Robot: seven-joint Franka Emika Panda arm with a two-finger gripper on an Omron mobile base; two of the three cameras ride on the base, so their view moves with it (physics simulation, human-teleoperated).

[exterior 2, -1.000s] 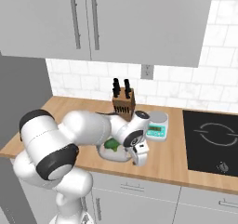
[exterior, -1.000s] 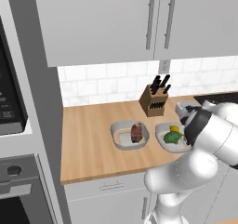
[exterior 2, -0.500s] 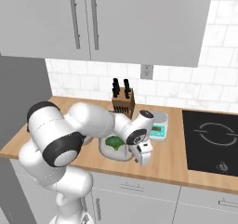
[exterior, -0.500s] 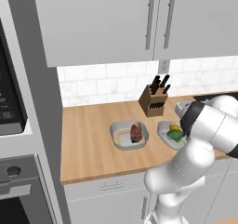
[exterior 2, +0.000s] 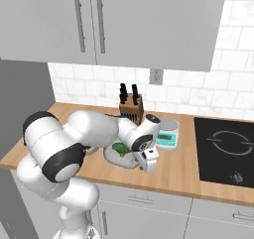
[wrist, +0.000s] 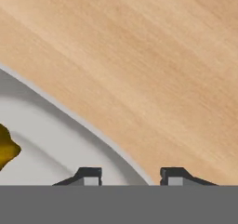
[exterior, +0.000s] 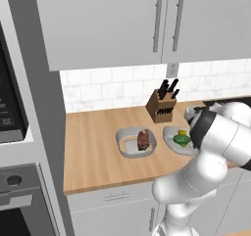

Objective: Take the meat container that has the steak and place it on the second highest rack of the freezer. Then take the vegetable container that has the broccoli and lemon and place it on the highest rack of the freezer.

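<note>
My hand straddles the vegetable container's rim, grip uncertain, steak container untouched; next, clamp and lift.

counter: light wood grain
meat container: pale grey
steak: reddish-brown, dark edges
vegetable container: pale grey
broccoli: bright green
lemon: yellow-orange
knife block: brown, black handles
backsplash: white tile
scale: teal-faced
</note>
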